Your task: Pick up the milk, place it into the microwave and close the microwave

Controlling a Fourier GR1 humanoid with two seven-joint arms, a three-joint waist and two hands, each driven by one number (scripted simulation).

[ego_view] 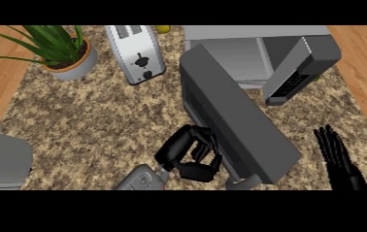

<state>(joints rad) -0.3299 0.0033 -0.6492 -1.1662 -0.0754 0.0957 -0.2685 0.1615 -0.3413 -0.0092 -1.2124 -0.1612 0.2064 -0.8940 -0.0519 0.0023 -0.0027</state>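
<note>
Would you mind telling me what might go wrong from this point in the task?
The milk shows nowhere; the visible part of the microwave cavity looks bare, so the door might close on nothing. The left hand is beside the door's outer face; swinging it shut may sweep its free end close to the resting right hand.

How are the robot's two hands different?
The left hand has curled fingers; the right hand has straight fingers pointing up. The left hand is beside the open microwave door; the right hand rests apart, near the view's right edge. Both are black.
</note>
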